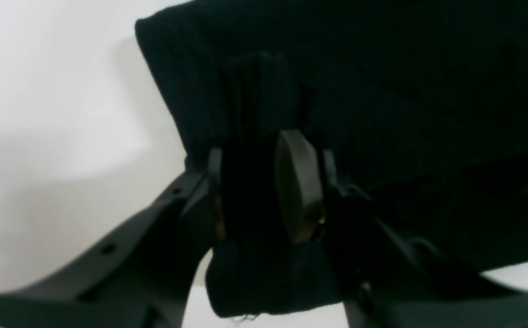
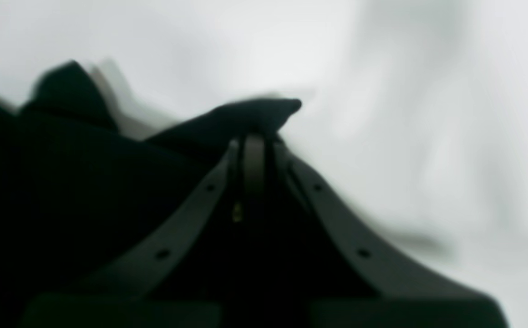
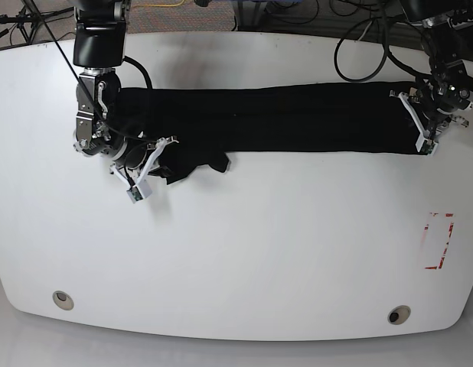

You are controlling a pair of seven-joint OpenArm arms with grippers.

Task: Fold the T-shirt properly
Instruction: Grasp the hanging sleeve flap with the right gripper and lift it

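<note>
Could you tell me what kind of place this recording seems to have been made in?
Probably a robotics lab or test bench: a bare white table with a red taped rectangle, loose cables trailing behind it, and two arms handling a T-shirt.

White table [image 3: 244, 252] carries the black T-shirt [image 3: 282, 118], laid as a long band across its far half, with a red rectangular marking [image 3: 438, 241] nearer, below the band's right end.

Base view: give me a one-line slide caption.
Left gripper stands open over one end, right gripper pinches the other end of the black T-shirt, stretched in a long band across the white table.
</note>
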